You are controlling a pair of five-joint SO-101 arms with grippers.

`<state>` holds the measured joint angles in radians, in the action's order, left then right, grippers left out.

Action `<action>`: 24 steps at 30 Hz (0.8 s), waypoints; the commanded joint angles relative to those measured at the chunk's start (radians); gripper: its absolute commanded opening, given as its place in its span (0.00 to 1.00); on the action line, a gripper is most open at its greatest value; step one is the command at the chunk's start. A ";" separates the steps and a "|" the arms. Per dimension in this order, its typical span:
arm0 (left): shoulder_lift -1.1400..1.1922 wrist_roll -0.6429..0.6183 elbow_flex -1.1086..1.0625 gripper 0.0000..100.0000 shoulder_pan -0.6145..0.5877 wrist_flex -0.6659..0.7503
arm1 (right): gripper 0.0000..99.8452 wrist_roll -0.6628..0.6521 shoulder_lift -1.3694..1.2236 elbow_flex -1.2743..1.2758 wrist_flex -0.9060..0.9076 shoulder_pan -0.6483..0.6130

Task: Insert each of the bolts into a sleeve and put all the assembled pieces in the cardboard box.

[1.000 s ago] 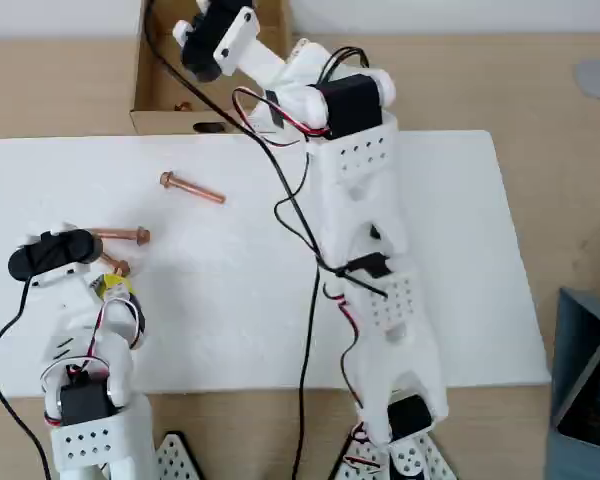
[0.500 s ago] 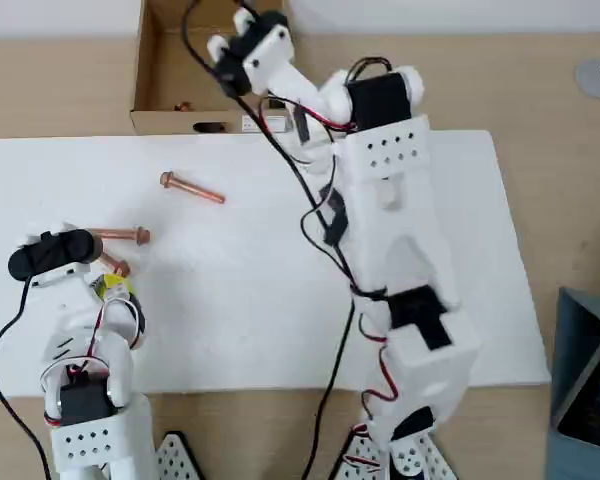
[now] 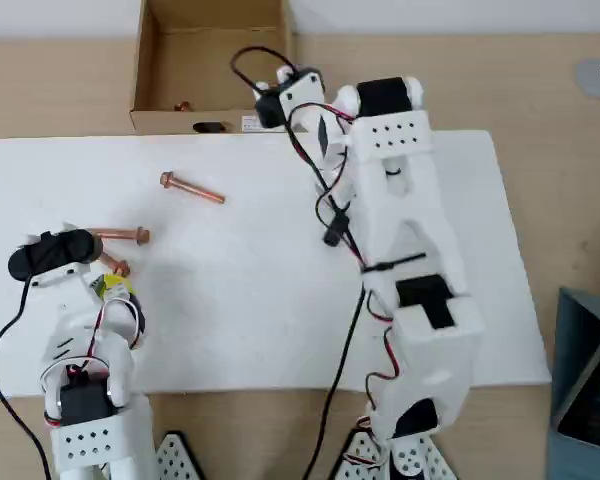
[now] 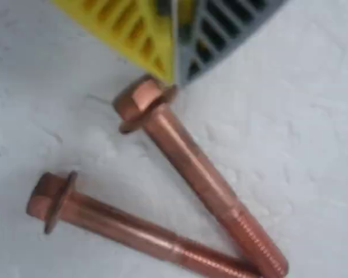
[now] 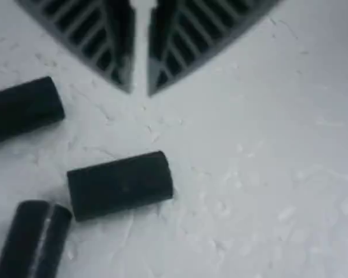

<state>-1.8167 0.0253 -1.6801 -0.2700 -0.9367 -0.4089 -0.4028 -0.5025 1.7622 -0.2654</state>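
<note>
Two copper bolts lie crossed at their threaded ends on the white mat: one bolt [image 4: 203,185] and a second bolt [image 4: 133,234]. My left gripper [image 4: 174,72], one finger yellow and one grey, is shut with its tips right at the first bolt's head, holding nothing. From above, these bolts [image 3: 120,236] lie by the left gripper [image 3: 113,280], and a third bolt [image 3: 192,188] lies farther back. My right gripper [image 5: 140,87] hangs slightly open and empty over the mat near three black sleeves: a middle sleeve [image 5: 120,185], another sleeve [image 5: 23,110] and a third sleeve [image 5: 35,243].
The cardboard box [image 3: 145,70] stands beyond the mat's far edge, with a small copper piece [image 3: 183,105] inside near its front wall. The right arm [image 3: 390,150] stretches across the mat's middle. A grey bin [image 3: 585,380] sits at the right edge.
The right arm has drawn back from over the cardboard box and come down at the mat's far edge. The left arm and the bolts have not moved.
</note>
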 commanded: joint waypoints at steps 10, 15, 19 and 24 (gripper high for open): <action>-0.008 0.002 -0.011 0.00 -0.005 0.017 | 0.16 0.002 -0.249 -0.259 -0.023 0.002; -0.008 0.002 -0.011 0.00 -0.005 0.017 | 0.16 0.002 -0.361 -0.352 -0.023 0.001; -0.008 0.002 -0.011 0.00 -0.005 0.017 | 0.16 0.000 -0.443 -0.415 -0.023 0.002; -0.008 0.002 -0.011 0.00 -0.005 0.017 | 0.16 -0.011 -0.536 -0.473 -0.021 0.004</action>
<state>-1.8167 0.0253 -1.6801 -0.2700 -0.9367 -0.4089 -0.9214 -0.9152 1.7469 -0.2639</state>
